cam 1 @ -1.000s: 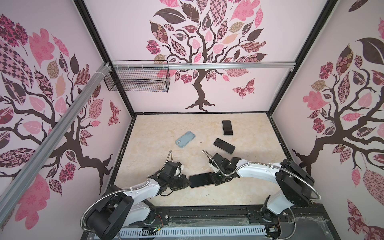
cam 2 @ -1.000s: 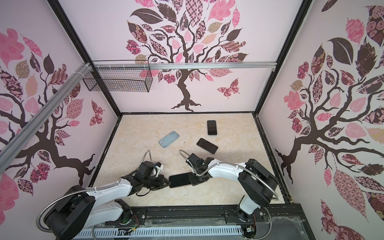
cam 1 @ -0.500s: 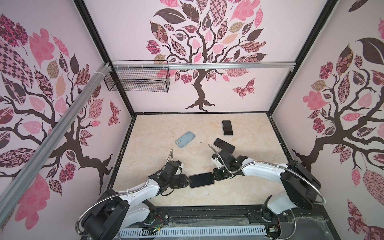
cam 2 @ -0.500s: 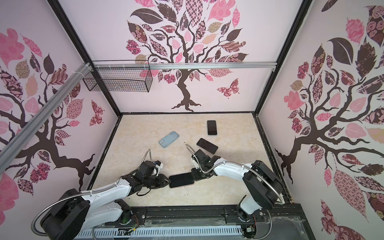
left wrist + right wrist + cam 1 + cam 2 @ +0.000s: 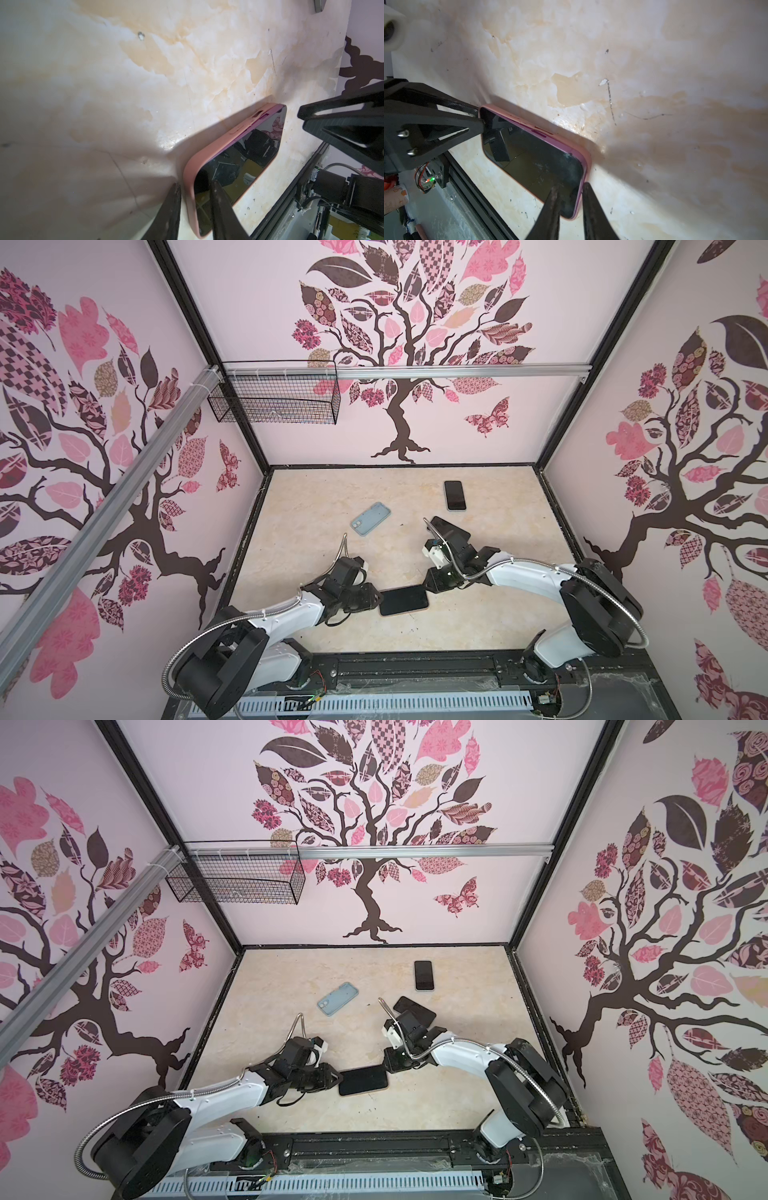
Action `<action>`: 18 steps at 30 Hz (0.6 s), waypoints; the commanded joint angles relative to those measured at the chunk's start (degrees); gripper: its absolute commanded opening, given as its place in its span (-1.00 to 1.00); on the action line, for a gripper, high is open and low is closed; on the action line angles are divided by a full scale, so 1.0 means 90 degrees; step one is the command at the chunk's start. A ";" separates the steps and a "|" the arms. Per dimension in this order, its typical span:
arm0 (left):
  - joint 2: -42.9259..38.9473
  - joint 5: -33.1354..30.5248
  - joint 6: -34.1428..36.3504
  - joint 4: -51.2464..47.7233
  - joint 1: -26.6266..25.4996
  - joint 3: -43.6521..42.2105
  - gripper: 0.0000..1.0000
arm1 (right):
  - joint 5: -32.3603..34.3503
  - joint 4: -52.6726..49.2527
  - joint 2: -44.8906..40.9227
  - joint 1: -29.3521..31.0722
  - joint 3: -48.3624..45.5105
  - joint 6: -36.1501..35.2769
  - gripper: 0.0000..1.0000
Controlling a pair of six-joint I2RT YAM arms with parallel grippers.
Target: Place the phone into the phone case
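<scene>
- Pincers first: the left pincer straddles one short end of the phone case. One finger is on the bare worktop outside the rim and the other is over the screen. Its jaws stand narrowly apart, and a sliver of worktop shows between the outer finger and the case, so it grips nothing.
- The right pincer straddles the opposite short end the same way, jaws narrow. I cannot tell whether they pinch the rim or merely flank it.
- The phone lies screen up inside the pink case, between the two pincers. It sits near the worktop's edge by the robot bases, about midway along that edge.
- Done, as I judge it: the phone is in the case, and the pink rim wraps both short ends and the corners.
- Left to do: along the long side farther from the bases, both wrist views show a purple strip of phone body beside the pink rim. That side may not be fully seated, and pressing it home seems to be what remains.
- A blue case and a spare dark phone lie farther up the worktop, well apart.
</scene>
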 commanded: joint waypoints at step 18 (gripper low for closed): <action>0.0205 0.0227 0.0179 0.0235 0.0080 -0.0062 -0.67 | -0.0707 0.0162 0.0898 -0.0034 0.0159 -0.0269 -0.68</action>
